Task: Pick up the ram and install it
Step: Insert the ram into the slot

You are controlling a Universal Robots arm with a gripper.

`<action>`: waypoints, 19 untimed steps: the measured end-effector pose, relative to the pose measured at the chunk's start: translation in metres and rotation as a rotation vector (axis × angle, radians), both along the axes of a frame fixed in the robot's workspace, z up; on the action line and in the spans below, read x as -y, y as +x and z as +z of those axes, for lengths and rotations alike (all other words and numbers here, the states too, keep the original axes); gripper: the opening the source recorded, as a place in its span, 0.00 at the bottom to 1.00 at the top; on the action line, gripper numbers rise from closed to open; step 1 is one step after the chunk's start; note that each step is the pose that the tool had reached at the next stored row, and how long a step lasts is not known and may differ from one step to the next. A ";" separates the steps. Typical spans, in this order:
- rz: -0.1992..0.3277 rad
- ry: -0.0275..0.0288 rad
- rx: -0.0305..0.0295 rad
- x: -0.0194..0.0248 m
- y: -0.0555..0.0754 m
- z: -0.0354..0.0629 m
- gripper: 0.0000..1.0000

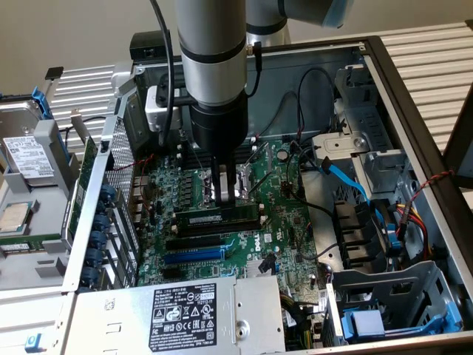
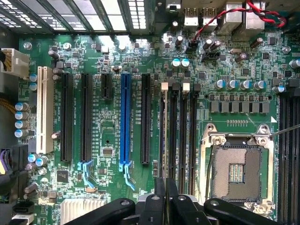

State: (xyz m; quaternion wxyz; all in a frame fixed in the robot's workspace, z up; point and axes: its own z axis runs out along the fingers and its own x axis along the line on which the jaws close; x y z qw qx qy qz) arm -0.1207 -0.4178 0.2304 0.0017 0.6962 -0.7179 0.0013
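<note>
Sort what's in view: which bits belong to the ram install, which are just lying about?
Job: long thin green ram stick with white label; shut tool; black memory slots with white clips.
Lying about: long blue expansion slot; empty silver CPU socket; blue flat cable.

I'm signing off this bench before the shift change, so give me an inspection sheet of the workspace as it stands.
Surface: green motherboard inside an open computer case; CPU socket empty.
Job's things: the ram stands on edge among the memory slots, directly under the gripper.
Clutter: hard drive lying outside the case at the exterior view's left.
Grippers: jaws shut, over the ram; a grip cannot be confirmed.
Cables: blue cable, red and black wires, black cable along the arm.
Surroundings: slatted bench.
</note>
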 end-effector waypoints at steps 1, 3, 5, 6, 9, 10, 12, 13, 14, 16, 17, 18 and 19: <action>-0.001 0.0000 0.0003 0.0000 0.000 0.0000 0.13; -0.002 -0.0003 0.0009 0.0000 0.000 0.0000 0.13; -0.003 -0.0006 0.0018 0.0000 0.000 -0.0001 0.13; -0.003 -0.0008 0.0023 0.0000 0.000 0.0000 0.13; -0.003 -0.0014 0.0035 0.0000 0.000 -0.0001 0.13; -0.003 -0.0016 0.0038 0.0000 0.000 0.0000 0.13; -0.004 -0.0024 0.0042 0.0001 0.000 0.0000 0.13; -0.004 -0.0033 0.0059 0.0000 0.000 -0.0004 0.13; -0.004 -0.0035 0.0084 0.0000 0.000 -0.0006 0.13; -0.005 -0.0035 0.0087 0.0000 0.000 -0.0008 0.13; -0.005 -0.0035 0.0089 0.0000 -0.001 -0.0009 0.13; -0.005 -0.0035 0.0092 0.0000 -0.001 -0.0010 0.13; -0.004 -0.0036 0.0094 0.0000 -0.001 -0.0011 0.13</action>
